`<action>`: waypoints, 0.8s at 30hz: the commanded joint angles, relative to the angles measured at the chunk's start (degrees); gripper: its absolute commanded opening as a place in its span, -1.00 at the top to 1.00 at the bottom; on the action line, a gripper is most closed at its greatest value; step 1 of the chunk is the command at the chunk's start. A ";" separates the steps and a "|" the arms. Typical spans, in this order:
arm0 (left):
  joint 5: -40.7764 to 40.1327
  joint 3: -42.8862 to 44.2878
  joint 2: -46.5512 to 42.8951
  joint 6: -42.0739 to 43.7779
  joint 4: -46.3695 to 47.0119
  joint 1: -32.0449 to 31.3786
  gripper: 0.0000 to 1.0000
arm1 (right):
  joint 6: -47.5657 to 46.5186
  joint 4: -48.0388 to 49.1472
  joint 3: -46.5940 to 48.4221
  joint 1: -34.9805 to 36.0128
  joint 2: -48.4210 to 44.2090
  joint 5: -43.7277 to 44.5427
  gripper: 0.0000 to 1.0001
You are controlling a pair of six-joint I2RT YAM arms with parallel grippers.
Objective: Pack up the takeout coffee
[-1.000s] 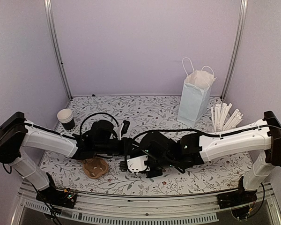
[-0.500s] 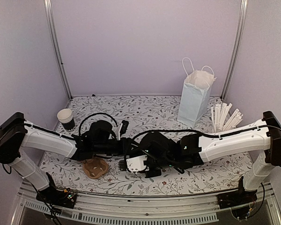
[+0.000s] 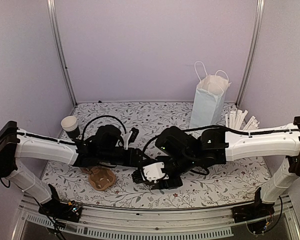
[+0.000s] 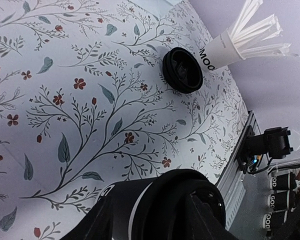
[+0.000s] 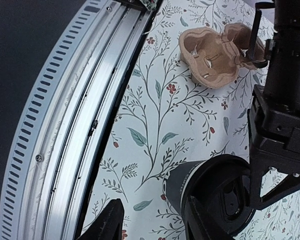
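The takeout coffee, a black paper cup with its black lid on, is tilted on its side low over the table, held in my left gripper, which is half open. In the right wrist view the cup shows with the left gripper's black body to its right. My right gripper is open, one finger in front of the cup and the other over bare table. In the top view both grippers meet at the table's front middle, left and right, and hide the cup.
The pale-blue paper bag stands open at the back right. A white cup of stirrers is right of it, with a loose black lid nearby. A brown cup carrier lies front left. An open white-and-black cup stands far left.
The right gripper has risen slightly, and the right arm's elbow has risen. The carrier, bag and other cups have not moved.
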 commanded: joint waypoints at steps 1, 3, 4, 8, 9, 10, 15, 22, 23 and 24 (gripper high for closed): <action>-1.76 2.30 -0.66 3.45 -5.01 -0.60 -0.11 | 0.15 -3.72 1.78 -3.15 -2.67 -5.06 0.11; -2.60 3.77 -1.08 4.16 -6.24 -0.63 -0.21 | 0.44 -4.03 2.03 -4.08 -2.96 -6.10 0.11; -3.01 4.56 -1.53 4.70 -6.98 -0.60 -0.25 | 0.63 -4.13 2.08 -4.68 -3.27 -6.69 0.11; -4.72 7.18 -3.76 6.79 -9.38 -0.63 -0.42 | 1.57 -4.34 2.43 -8.42 -4.11 -10.47 0.10; -5.22 7.63 -4.29 6.94 -9.60 -0.63 -0.44 | 1.82 -4.34 2.50 -9.77 -4.30 -11.88 0.10; -5.63 8.03 -4.94 6.94 -11.42 -0.59 -0.46 | 1.93 -4.40 2.59 -11.04 -4.47 -13.14 0.10; -9.23 7.77 -9.01 -1.50 -19.68 -0.71 -0.53 | 2.97 -4.13 2.65 -17.27 -4.46 -18.61 0.09; -7.84 -3.22 -18.12 -20.04 -16.35 -4.55 -0.31 | 6.97 -3.31 3.31 -24.17 -0.35 -27.65 0.11; -6.96 -4.78 -18.66 -21.29 -14.57 -4.91 -0.27 | 7.53 -3.22 3.32 -24.69 0.39 -28.89 0.12; -6.24 -5.77 -18.85 -22.13 -12.97 -5.23 -0.23 | 7.90 -3.32 3.44 -25.06 0.99 -30.09 0.14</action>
